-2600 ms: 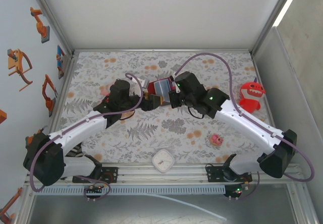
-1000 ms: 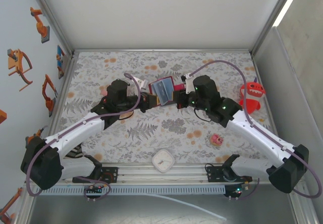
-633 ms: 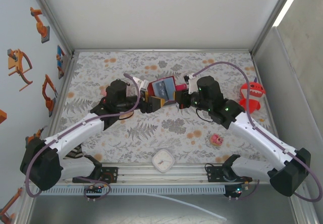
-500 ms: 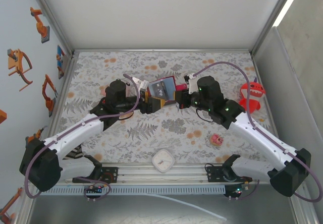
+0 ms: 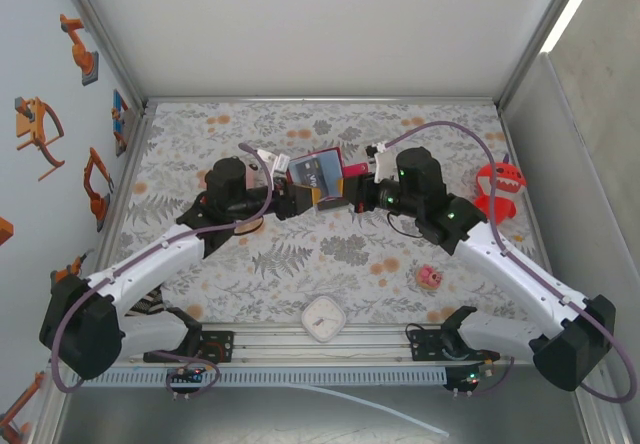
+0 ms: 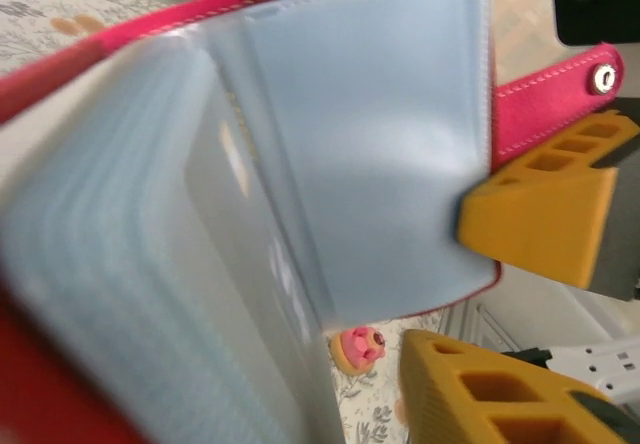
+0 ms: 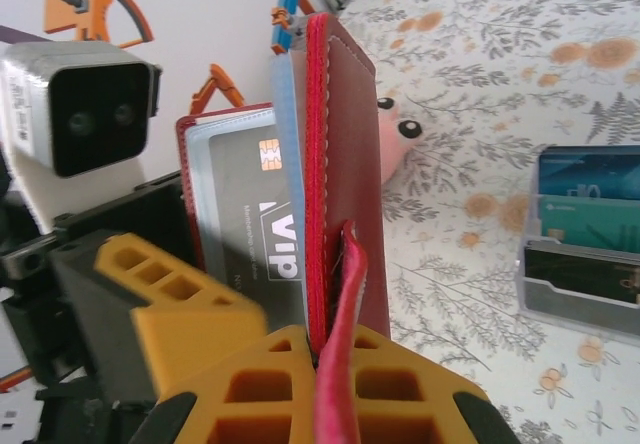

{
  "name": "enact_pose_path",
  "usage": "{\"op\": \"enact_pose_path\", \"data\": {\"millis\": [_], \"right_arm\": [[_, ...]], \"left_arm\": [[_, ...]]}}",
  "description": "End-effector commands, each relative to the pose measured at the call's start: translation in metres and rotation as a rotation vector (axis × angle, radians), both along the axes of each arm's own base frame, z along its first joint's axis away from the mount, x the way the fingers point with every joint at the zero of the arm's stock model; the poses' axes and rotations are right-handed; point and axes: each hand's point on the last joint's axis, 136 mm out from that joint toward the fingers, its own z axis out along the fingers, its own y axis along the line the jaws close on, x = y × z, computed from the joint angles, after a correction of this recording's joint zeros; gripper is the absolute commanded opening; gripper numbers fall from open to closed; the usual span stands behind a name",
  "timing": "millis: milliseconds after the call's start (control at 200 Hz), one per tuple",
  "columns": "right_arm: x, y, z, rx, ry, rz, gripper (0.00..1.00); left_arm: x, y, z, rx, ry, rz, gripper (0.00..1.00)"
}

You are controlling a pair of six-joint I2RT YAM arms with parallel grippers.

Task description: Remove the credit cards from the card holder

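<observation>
two grippers meet over mid-table. the right gripper [image 7: 335, 364] stays clenched on the card holder [image 7: 350, 144], pinching its red cover and snap tab [image 7: 340, 304] and holding it upright off the table [image 7: 480, 114]. change over the last second: the left gripper [image 6: 440, 294] has been closing; its jaws still stand apart at the sleeve pages [image 6: 370, 154], pinching nothing. a grey vip card [image 7: 245, 214] remains sleeved. my reading: regrasp under way, that card not yet out.

The dark-red folding card holder [image 6: 350, 144] is blurred and cropped at the left jaws; above the right jaws, the grey VIP-printed credit card [image 7: 250, 224] is half hidden by it.
</observation>
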Motion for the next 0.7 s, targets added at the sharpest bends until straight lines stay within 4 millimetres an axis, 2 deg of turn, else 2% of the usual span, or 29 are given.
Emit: {"op": "enact_pose_path", "data": {"millis": [0,110,326,441,586,691], "right_arm": [[-0.01,0.008,0.024,0.114,-0.017,0.082,0.0],[-0.012,0.012,0.026,0.16,0.003,0.117,0.0],[-0.009,0.011,0.035,0.265,0.023,0.149,0.08],[-0.006,0.008,0.042,0.338,0.027,0.165,0.12],[-0.003,0.006,0.04,0.367,0.043,0.167,0.25],[-0.002,0.006,0.038,0.366,0.05,0.164,0.25]], "left_arm": [[0.005,0.001,0.002,-0.032,-0.001,0.011,0.35],[0.006,0.001,0.001,-0.032,0.001,0.009,0.17],[0.004,0.002,0.0,-0.033,0.002,0.002,0.01],[0.003,0.003,0.001,-0.034,-0.003,0.001,0.0],[0.004,0.003,0.002,-0.035,-0.003,-0.001,0.0],[0.003,0.002,0.0,-0.034,0.002,-0.008,0.0]]}}
